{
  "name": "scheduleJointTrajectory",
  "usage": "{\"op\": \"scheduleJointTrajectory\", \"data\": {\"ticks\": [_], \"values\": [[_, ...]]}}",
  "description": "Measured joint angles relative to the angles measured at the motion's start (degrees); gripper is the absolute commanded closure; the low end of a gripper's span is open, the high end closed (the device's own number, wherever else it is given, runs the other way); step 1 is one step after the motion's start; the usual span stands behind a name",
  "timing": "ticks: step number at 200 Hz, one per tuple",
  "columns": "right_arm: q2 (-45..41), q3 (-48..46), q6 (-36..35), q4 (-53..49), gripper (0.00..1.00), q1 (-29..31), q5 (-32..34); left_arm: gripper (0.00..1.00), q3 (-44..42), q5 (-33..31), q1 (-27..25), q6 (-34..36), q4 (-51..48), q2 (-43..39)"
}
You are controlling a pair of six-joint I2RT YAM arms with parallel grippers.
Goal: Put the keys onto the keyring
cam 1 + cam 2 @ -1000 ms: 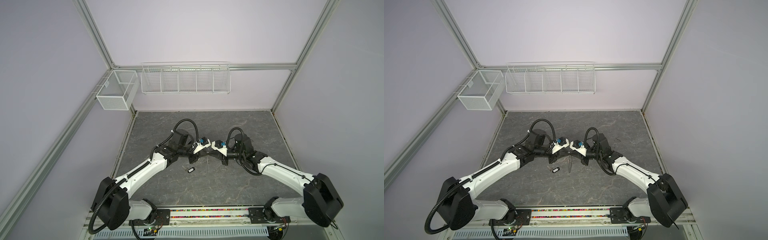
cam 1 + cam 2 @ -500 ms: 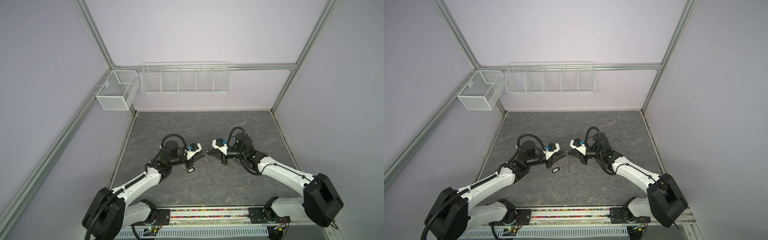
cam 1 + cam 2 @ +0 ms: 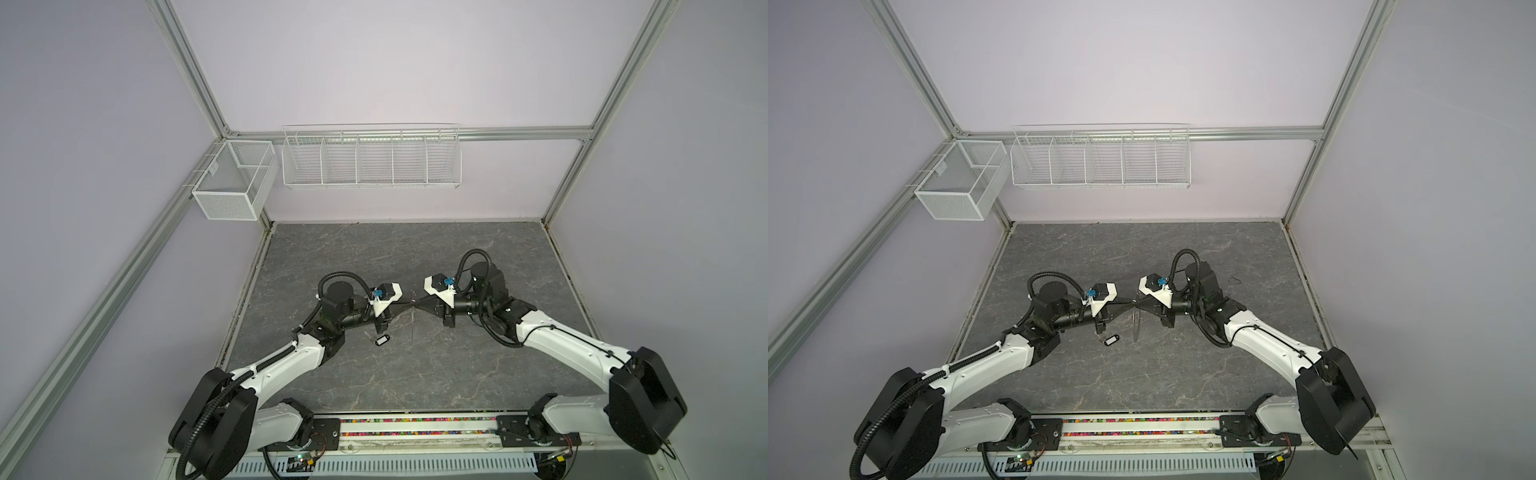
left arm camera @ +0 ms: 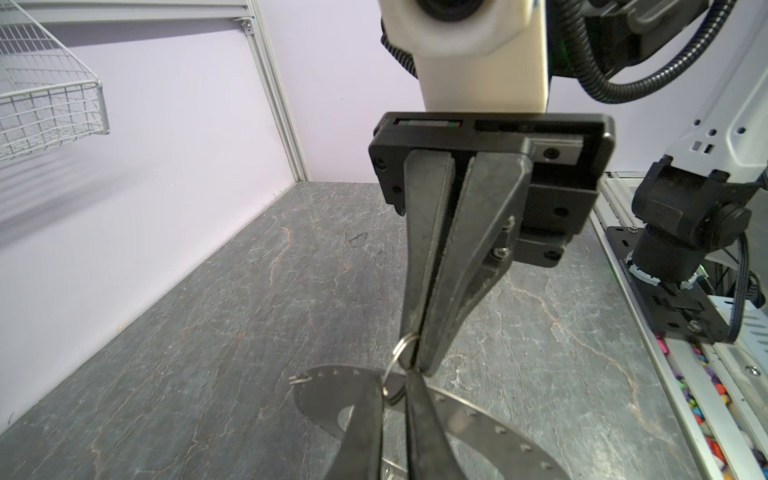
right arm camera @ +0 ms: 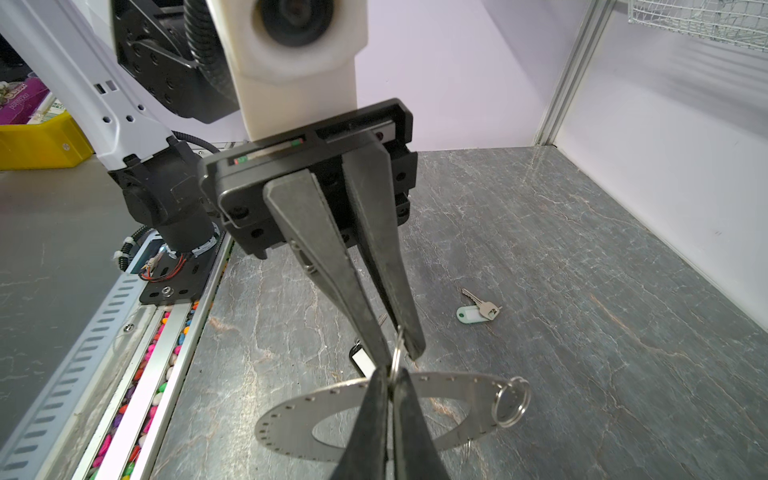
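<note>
The keyring point(image 5: 299, 419), a flat grey ring with small rim holes, hangs edge-on point(image 3: 411, 326) point(image 3: 1134, 326) under the two grippers, which meet mid-table. My right gripper point(image 5: 388, 386) point(image 3: 417, 301) is shut on its rim. My left gripper point(image 4: 395, 386) point(image 3: 409, 303) faces it tip to tip, closing on a small split ring point(image 4: 400, 353) at that rim. A second split ring point(image 5: 511, 401) hangs from the plate. The key with the black tag point(image 3: 380, 340) point(image 3: 1111, 340) lies on the table by the left wrist. The key with the white tag point(image 5: 478, 309) lies further off.
A white wire rack point(image 3: 371, 156) hangs on the back wall and a mesh box point(image 3: 232, 183) on the left frame. A rail with coloured beads point(image 3: 415, 428) runs along the front edge. A yellow bin point(image 5: 41, 141) stands outside the cell.
The left gripper drew back to the left, then came in again to the right gripper's tips and narrowed its jaws on the split ring. The right arm held the keyring still.
</note>
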Motion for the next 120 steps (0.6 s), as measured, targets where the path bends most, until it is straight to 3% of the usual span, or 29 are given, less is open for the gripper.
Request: {"op": "scheduleJointTrajectory", "data": {"ticks": [71, 120], "values": [[0.0, 0.0, 0.0, -0.5, 0.9, -0.3, 0.1, 1.0, 0.0, 1.6, 0.0, -0.4, 0.7, 0.4], [0.0, 0.2, -1.6, -2.6, 0.72, -0.3, 0.4, 1.0, 0.3, -0.1, 0.0, 2.7, -1.9, 0.1]]}}
